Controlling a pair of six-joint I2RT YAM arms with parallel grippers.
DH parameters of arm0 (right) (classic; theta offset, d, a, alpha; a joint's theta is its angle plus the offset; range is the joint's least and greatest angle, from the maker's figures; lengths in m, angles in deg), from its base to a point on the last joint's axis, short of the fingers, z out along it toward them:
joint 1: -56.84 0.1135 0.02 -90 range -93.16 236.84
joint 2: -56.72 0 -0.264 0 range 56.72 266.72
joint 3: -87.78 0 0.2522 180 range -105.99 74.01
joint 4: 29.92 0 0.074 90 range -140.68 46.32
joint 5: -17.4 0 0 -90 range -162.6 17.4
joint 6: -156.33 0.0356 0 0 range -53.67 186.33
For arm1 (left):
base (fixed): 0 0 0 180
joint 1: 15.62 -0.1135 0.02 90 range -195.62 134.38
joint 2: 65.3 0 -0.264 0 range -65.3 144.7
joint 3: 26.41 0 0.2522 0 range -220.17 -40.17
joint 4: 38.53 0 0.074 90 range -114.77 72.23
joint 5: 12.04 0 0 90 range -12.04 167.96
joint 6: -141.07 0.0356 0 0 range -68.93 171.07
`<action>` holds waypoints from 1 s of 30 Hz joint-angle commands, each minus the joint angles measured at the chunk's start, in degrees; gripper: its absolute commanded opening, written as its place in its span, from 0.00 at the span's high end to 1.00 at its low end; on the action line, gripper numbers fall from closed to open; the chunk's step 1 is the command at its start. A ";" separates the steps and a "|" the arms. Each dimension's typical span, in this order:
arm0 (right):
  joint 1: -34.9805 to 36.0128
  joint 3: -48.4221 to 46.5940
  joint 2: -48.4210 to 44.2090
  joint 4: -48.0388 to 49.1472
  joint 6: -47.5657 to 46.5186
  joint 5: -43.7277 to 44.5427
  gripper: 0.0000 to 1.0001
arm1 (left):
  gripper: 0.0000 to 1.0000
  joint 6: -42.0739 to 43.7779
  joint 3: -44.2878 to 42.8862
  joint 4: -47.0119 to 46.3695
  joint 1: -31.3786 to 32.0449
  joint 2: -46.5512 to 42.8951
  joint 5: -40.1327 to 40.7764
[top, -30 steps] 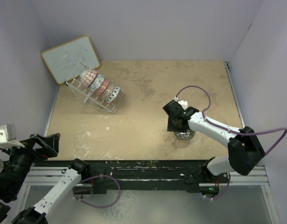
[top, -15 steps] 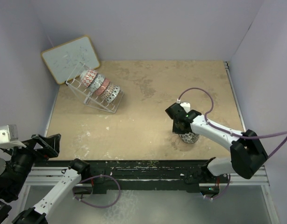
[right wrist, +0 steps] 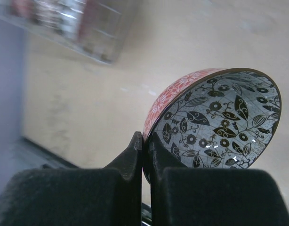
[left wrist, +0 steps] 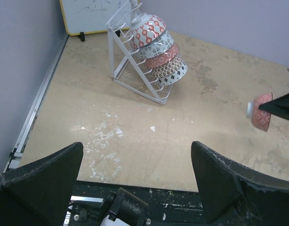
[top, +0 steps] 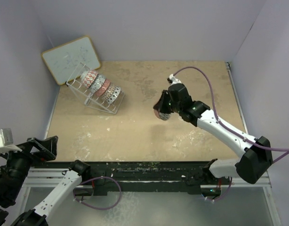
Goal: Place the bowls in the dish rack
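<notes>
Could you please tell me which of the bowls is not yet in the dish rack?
The bowl with a red-pink outside and black floral inside: the right gripper pinches its rim, while the others stand in the dish rack.

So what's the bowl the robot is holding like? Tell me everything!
The bowl is small, round and shiny, like glazed ceramic. Outside it is red-pink with pale flowers; inside, pale grey with black leaves and blossoms. It hangs tipped sideways above the table, rim pinched by the right gripper. Nothing else touches it; the dish rack stands well apart.
</notes>
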 commanded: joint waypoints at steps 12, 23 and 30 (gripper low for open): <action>1.16 -28.55 27.86 82.18 29.18 -38.17 1.00 | 0.01 -0.21 -5.79 1.34 0.34 2.63 1.51; 4.30 -75.34 65.90 93.58 48.47 -30.51 1.00 | 0.01 0.79 -8.77 2.15 0.41 3.89 2.32; 6.96 -80.22 72.20 91.61 47.91 -22.78 0.97 | 0.01 0.69 -8.18 2.21 0.42 3.26 2.03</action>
